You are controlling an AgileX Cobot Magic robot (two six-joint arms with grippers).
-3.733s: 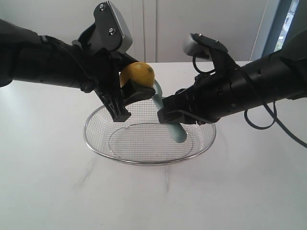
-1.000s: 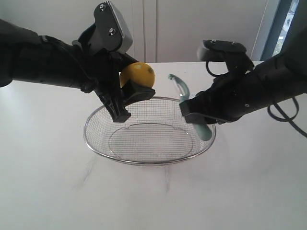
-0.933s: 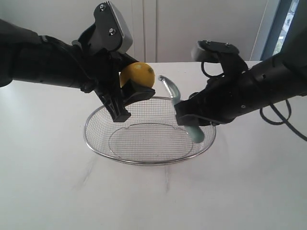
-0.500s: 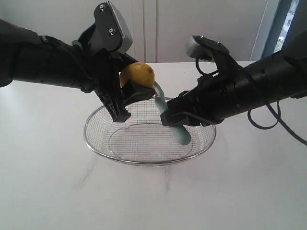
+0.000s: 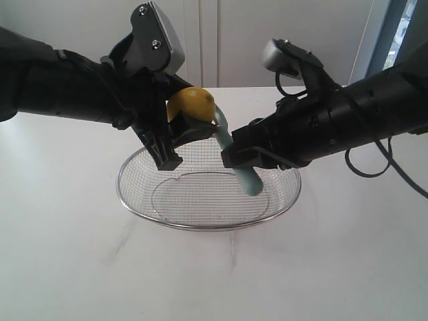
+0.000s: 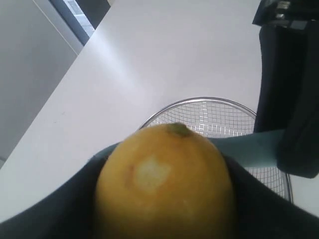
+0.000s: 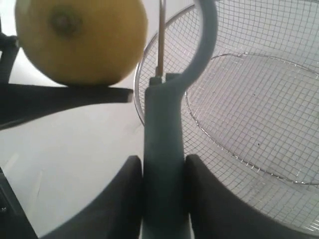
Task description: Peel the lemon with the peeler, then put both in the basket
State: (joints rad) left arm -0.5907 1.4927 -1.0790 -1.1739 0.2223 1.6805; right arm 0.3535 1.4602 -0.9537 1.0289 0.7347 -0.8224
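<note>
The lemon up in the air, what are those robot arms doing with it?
The left gripper holds the lemon up over the basket. The right gripper grips the peeler by its handle, with the blade head right beside the lemon; whether it touches is hard to tell. One pale patch shows on the lemon's skin, so it is mostly unpeeled. Nothing is in the basket yet.

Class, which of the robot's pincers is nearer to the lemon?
Left. The left pincer is clamped on the lemon. The right pincer is off to its side, gripping the peeler, whose head is close beside the lemon.
</note>
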